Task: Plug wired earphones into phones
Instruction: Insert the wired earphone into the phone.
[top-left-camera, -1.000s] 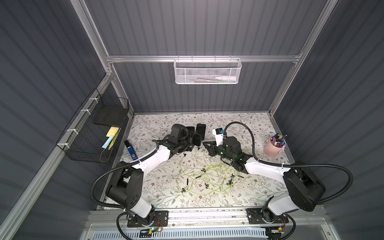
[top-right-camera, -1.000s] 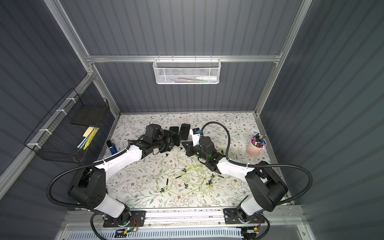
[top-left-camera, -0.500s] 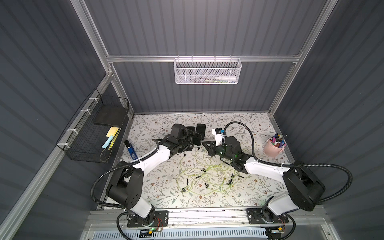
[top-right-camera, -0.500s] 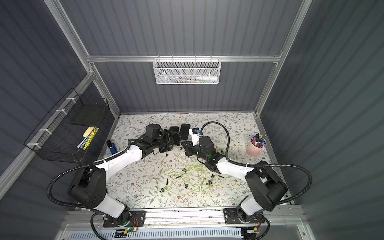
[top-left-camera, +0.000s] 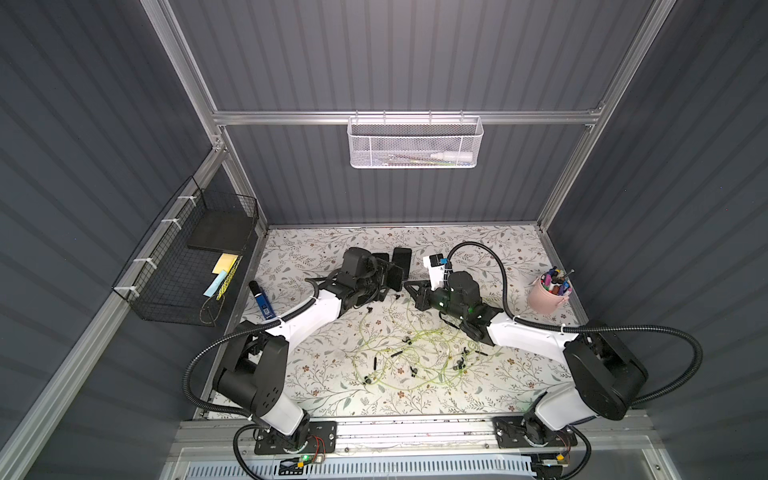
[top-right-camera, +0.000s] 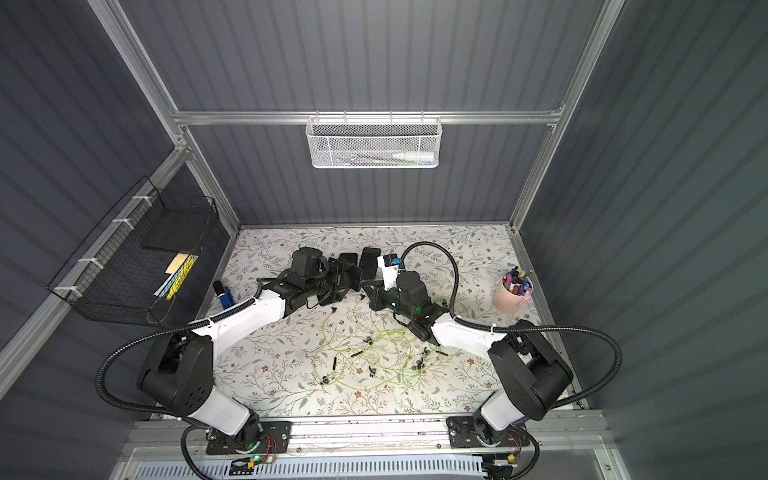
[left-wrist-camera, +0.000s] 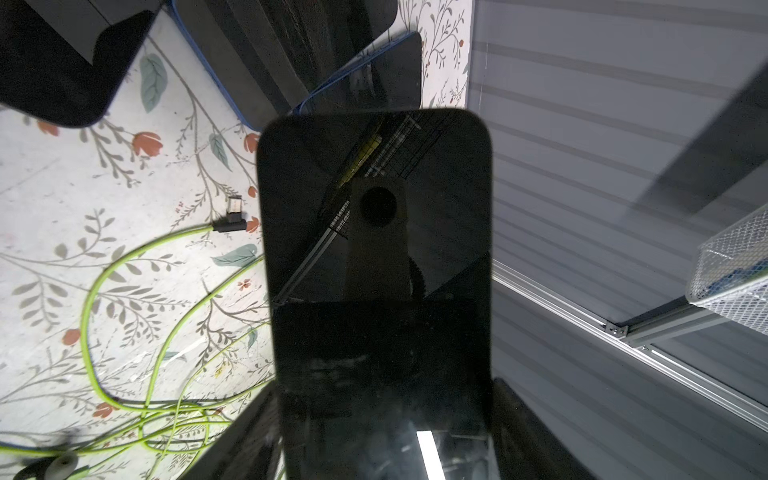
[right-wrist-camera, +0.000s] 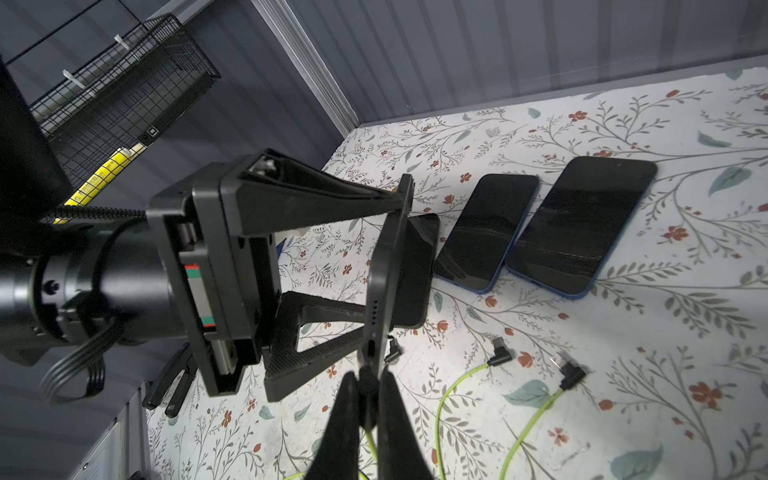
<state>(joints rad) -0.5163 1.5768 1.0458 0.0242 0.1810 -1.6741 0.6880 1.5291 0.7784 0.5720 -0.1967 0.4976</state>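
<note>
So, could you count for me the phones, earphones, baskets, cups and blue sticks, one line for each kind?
phones: 4
baskets: 2
cups: 1
blue sticks: 1
earphones: one tangle, cannot count the sets
Total: 8, plus the earphones

White link shells (top-left-camera: 313, 313), bulky black joints (top-left-camera: 602, 374), ribbed black hoses (top-left-camera: 623, 331); left gripper (right-wrist-camera: 386, 257) has trussed triangular black fingers (right-wrist-camera: 316, 199), red-green stripe (right-wrist-camera: 192, 271).

Pink pen cup (top-left-camera: 546, 302) and blue device (top-left-camera: 262, 300) sit well apart.
</note>
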